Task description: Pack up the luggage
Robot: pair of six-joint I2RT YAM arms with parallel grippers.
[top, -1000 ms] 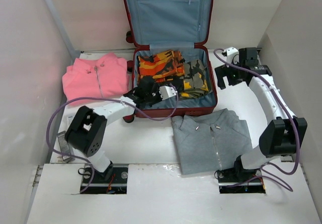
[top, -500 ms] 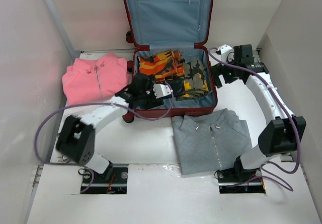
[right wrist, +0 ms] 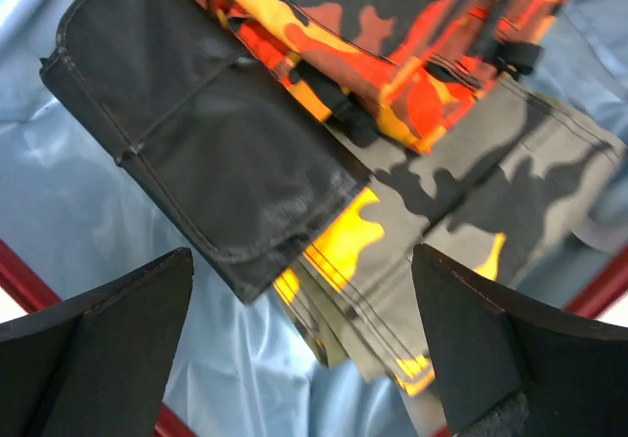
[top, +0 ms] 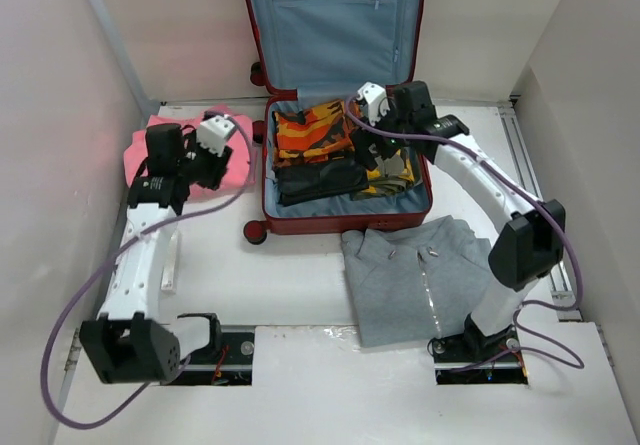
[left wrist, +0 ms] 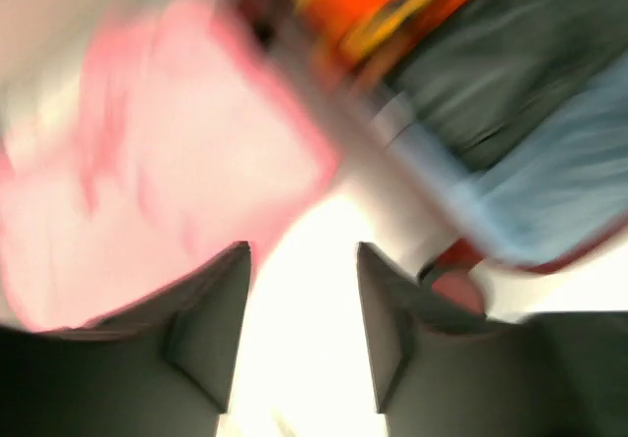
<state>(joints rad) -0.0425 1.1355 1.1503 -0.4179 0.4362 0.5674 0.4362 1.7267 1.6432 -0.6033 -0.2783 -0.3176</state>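
Luggage [top: 340,224] lies open at the far middle of the table [top: 300,275] in your overhead view, its lid [top: 330,25] standing up against the back wall. The base holds three things: orange camouflage clothes [top: 310,130] at the far left, a folded black piece [top: 320,178] in front of them, and grey-and-yellow camouflage clothes [top: 400,173] on the right. A pink sweater [top: 237,150] lies just left of the case and a grey sweater [top: 420,275] in front of it. Your left gripper [top: 190,170] hangs over the pink sweater; your right gripper [top: 368,145] hangs over the open base.

Your left wrist view is blurred. The left gripper [left wrist: 299,329] shows its jaws parted with nothing between them, the pink sweater [left wrist: 167,162] and the luggage [left wrist: 549,182] beyond.

In your right wrist view the right gripper [right wrist: 299,354] has its jaws spread wide and empty above the black piece [right wrist: 206,142], which overlaps the orange clothes [right wrist: 392,34] and the grey-and-yellow clothes [right wrist: 471,221], all on the blue lining of the luggage [right wrist: 59,201].
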